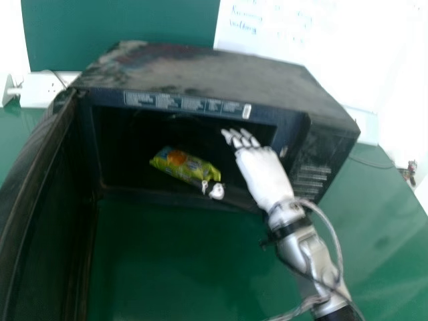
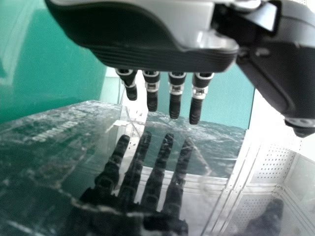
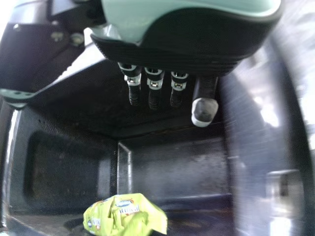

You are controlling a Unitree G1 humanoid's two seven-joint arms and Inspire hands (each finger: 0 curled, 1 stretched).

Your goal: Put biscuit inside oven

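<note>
Reaching in from the lower right of the head view, the R arm held the R hand (image 1: 264, 175) at the mouth of the oven (image 1: 207, 65), toward the R side of the opening. The R hand was open, w/ fingers out fairly straight and nothing gripped. Its thumb (image 1: 215, 191) was right by the near R end of the biscuit pkt (image 1: 184, 164); couldn't tell if they touched. The pkt, yellow-green w/ an orange pic, lay on its side inside the oven, nr the front, slightly aslant. In the R wrist view it sat apart from the fingertips, on the dark oven floor.

The oven door (image 1: 47, 221) stood open on the L side. The L hand (image 2: 162, 55), in the L wrist view, was also open & empty, fingers straight, nr a glossy panel (image 2: 54, 167) that mirrored them.

The oven was on a green table (image 1: 384, 221), w/ a white socket box (image 1: 47, 92) behind its L corner & a whiteboard (image 1: 294, 33) w/ handwriting at the back.
</note>
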